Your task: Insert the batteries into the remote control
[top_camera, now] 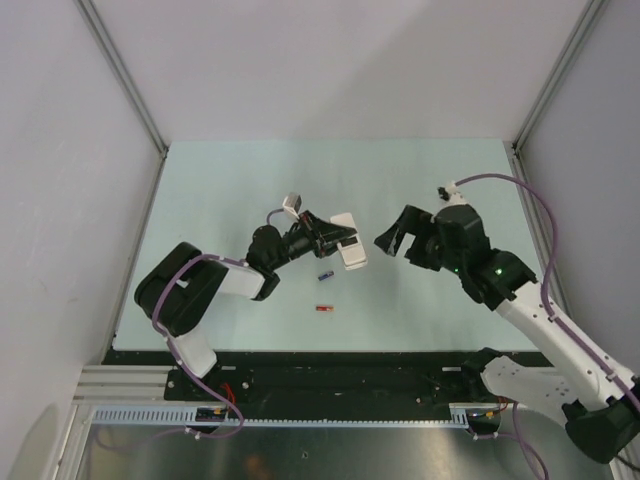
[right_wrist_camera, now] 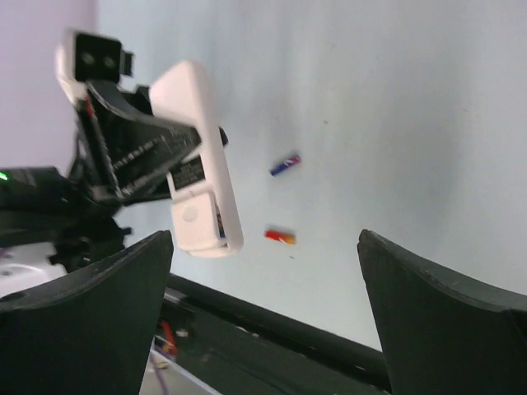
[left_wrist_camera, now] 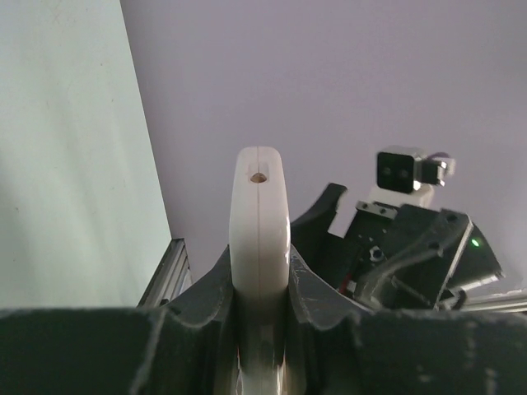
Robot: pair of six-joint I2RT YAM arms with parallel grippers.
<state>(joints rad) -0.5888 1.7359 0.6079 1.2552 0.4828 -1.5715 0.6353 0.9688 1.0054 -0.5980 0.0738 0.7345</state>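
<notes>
Two batteries (top_camera: 324, 274) are lying beyond both jaws. Left gripper (top_camera: 335, 240) is clamping the remote control (top_camera: 349, 247) edgewise, risking a twist; right gripper (top_camera: 392, 240) is gaping empty.

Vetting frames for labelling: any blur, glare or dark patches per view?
Top external: even light, no glare; blue battery and red battery tiny but distinct. Left wrist: remote control edge-on, slightly soft; left fingers near black. Right wrist: right fingers dark and blurred; remote's label unreadable.

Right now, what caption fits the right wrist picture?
Left gripper holds the remote control; a blue battery and a red battery lie on the table.
</notes>
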